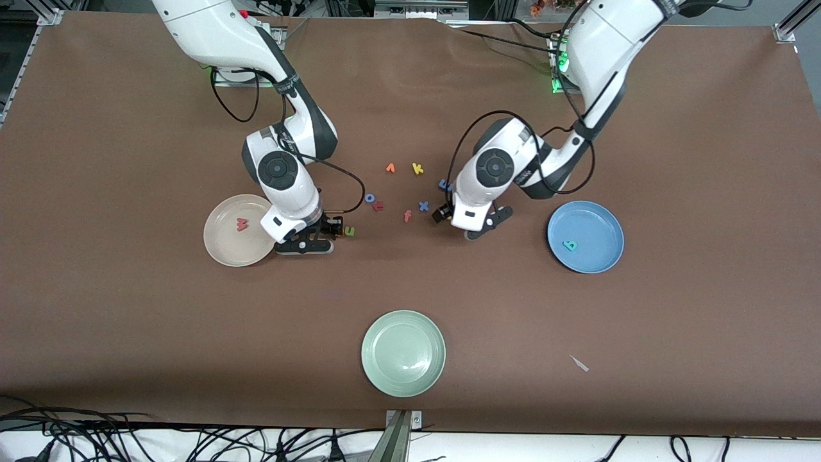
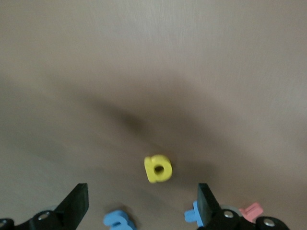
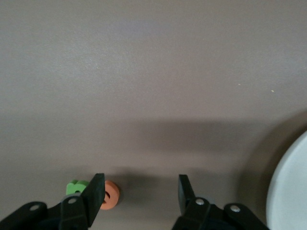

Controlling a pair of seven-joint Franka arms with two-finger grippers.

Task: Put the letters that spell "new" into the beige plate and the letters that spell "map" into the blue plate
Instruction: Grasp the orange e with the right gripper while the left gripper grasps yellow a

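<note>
on the brown table (image 1: 128, 321), left hand (image 2: 143, 206) gapes wide over the yellow a (image 2: 158, 168); right hand (image 3: 139, 194) half-open, empty.

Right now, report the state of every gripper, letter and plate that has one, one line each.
left gripper, open, over the yellow a.
yellow a, loose on the table, ungripped.
right gripper, open, holding nothing, beside the green n.
green n, on the table, not yet in a plate.
red w, lying in the beige plate.
teal p, lying in the blue plate.
</note>
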